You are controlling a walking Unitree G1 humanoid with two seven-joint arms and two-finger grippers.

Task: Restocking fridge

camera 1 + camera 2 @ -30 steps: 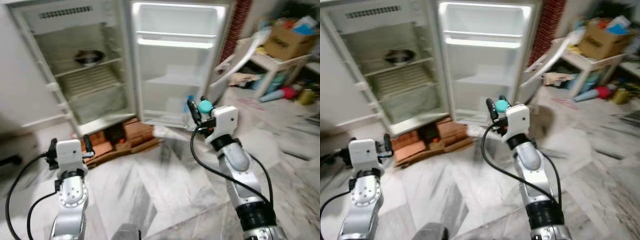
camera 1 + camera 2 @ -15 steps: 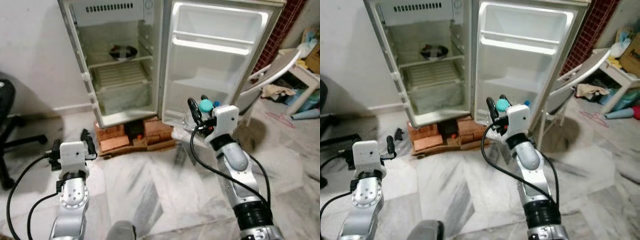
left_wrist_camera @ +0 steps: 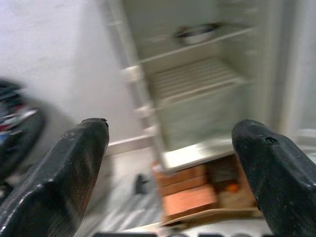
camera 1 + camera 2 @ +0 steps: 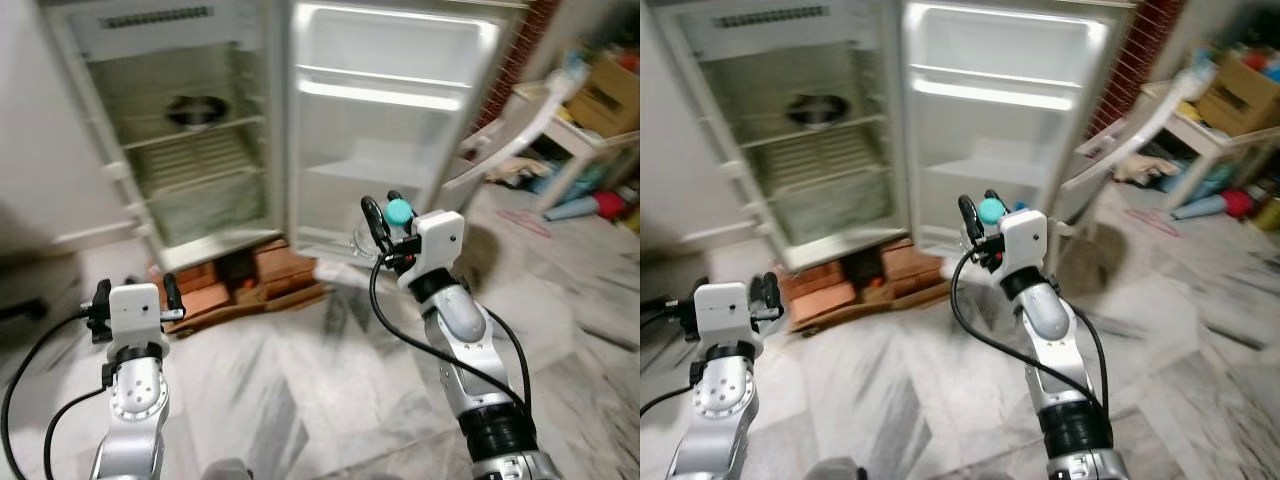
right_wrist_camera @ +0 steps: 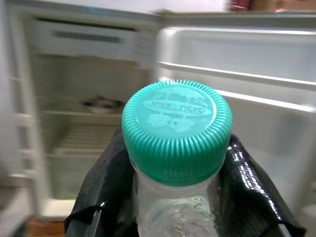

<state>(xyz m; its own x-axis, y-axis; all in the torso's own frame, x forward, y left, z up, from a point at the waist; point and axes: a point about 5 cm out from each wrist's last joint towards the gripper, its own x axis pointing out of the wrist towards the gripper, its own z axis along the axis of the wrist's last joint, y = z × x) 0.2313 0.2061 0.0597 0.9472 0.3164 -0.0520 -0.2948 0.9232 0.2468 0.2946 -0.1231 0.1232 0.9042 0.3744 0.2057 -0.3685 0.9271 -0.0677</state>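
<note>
A small white fridge with its door swung wide open is seen at the far side of the scene, raised on a stack of reddish bricks laid on a pale marble floor. Inside the fridge cabinet, a dark round metal bowl is set on the upper wire shelf; what it contains cannot be told. The lower shelf and the clear crisper drawer beneath it are seen without any contents that can be made out. The moulded white racks of the door are lit brightly, and the upper ones are empty.

A clear plastic water bottle with a ribbed teal screw cap is held by the right tool, whose two black fingers are closed against the bottle's neck just below the cap. The bottle is held upright in front of the lower part of the open door, near it but apart from it. In the right wrist view, the embossed lettering on top of the cap is visible.

The left tool is held low at the near left, above the floor and well apart from the fridge. Its fingers are spread wide apart, with nothing between them.

At the far right, a cluttered pale desk bearing a brown cardboard box is seen, blurred.
</note>
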